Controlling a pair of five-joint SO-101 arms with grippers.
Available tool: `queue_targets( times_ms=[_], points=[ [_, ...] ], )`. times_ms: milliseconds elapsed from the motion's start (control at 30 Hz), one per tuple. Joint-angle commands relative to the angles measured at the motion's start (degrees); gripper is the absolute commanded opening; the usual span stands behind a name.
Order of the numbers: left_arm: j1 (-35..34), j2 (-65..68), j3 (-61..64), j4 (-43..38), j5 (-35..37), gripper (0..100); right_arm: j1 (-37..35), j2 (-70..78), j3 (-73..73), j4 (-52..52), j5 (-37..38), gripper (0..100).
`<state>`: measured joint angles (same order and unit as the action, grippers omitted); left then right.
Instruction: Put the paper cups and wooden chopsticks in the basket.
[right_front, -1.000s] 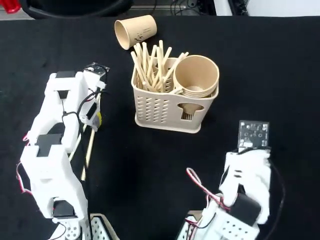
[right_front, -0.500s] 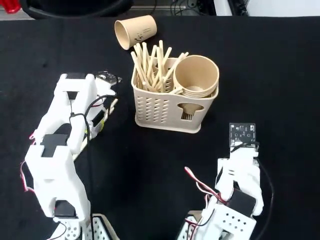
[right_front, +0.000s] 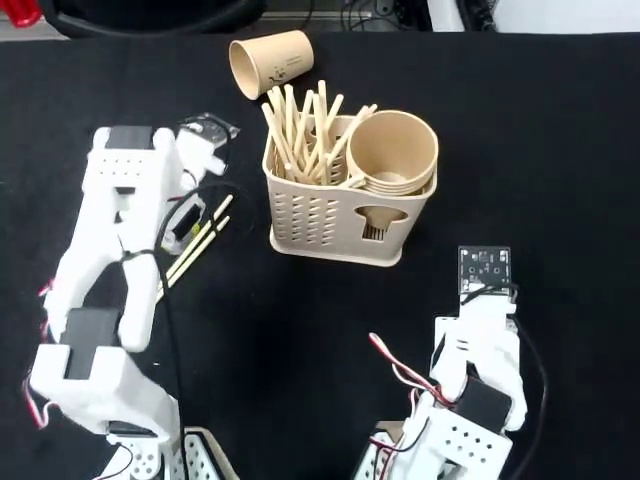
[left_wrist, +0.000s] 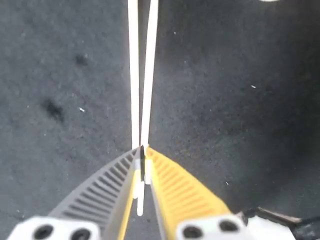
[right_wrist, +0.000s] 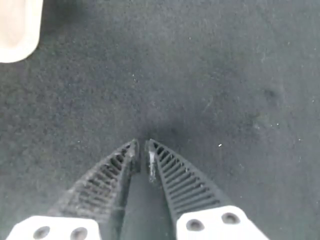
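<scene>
Up close, my left wrist camera gives the pincer itself: my left pincer (left_wrist: 141, 150) is shut at 2 wooden chopsticks (left_wrist: 133, 75), which run side by side straight out from the grey and yellow fingers, seen against the black table (left_wrist: 240, 90). From above, the same 2 sticks (right_front: 200, 240) lie on a slant, their far ends pointing toward the basket (right_front: 320, 215), near its wall but apart from it; whether they touch the table I cannot tell. The overhead view adds the basket's load: a bundle of chopsticks (right_front: 300, 125) in 1 compartment, stacked paper cups (right_front: 392, 150) in the other, and 1 loose cup (right_front: 270, 62) on its side beyond the basket. My left arm (right_front: 110, 230) stretches along the table's left side. My right arm (right_front: 480, 360) sits folded low at the near right, its pincer (right_wrist: 142, 147) all but closed on nothing above the table
</scene>
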<state>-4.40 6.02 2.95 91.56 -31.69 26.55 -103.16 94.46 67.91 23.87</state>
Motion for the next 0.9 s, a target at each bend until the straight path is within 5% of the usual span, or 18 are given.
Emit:
queue_targets(
  times_ms=[0,200,433,600,867],
  points=[
    [-0.4,-1.23,5.93,-6.95,-0.18,4,-0.79,-3.3,-0.22,-0.88,0.26,3.5],
    [-0.92,12.13,3.56,-9.85,1.49,22,-0.79,-3.3,-0.22,-0.88,0.26,3.5],
    [-4.79,24.18,-5.32,-9.85,4.22,18,-0.79,-3.3,-0.22,-0.88,0.44,3.5],
    [-3.82,25.49,-5.49,-6.77,0.79,3,-0.79,-3.3,-0.22,-0.88,0.44,3.5],
    [-2.42,15.47,-5.76,-2.37,-0.09,6,-0.79,-3.3,-0.13,-0.88,0.53,3.5]
  ],
)
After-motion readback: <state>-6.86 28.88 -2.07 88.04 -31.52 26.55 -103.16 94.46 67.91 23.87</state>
